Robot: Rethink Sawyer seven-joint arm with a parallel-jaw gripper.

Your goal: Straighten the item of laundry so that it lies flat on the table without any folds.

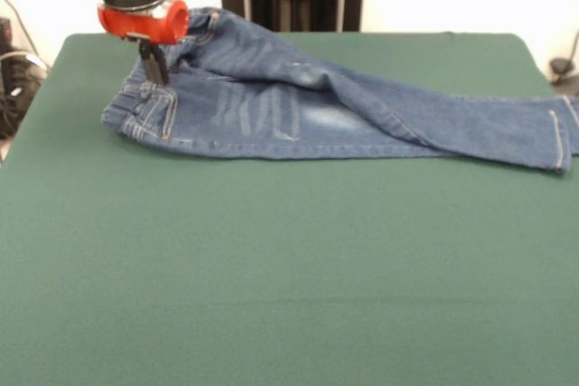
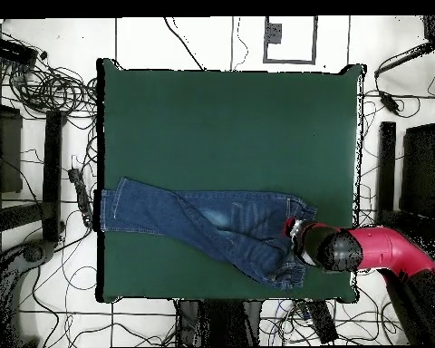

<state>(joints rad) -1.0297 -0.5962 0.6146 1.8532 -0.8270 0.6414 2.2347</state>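
So there's just one pair of jeans (image 1: pixel 298 110) here, one green table (image 1: pixel 271 268), and one red and black arm with a single claw (image 1: pixel 154 65) on the end. In the front view the jeans sit toward the far side of the table, stretched out sideways: waistband bunched up at the far left, legs running off to the right until the cuffs nearly reach the right edge. They're not flat at all. One leg is folded diagonally over the other, so you get a thick ridge of denim crossing from the waist down toward the right, and the hip area humps up off the felt. A faded pale patch shows on the near thigh, with light stitching along the pockets and hem. The claw comes straight down over the waistband end, right at the left tip of the garment, with the orange collar of the arm hovering just above the cloth. Its dark fingertips are above the denim and look shut on nothing, in plain view over the fabric. From overhead it's the same deal flipped: waist and arm (image 2: pixel 366 252) at the right, legs trailing left, cuffs touching the table's left edge.
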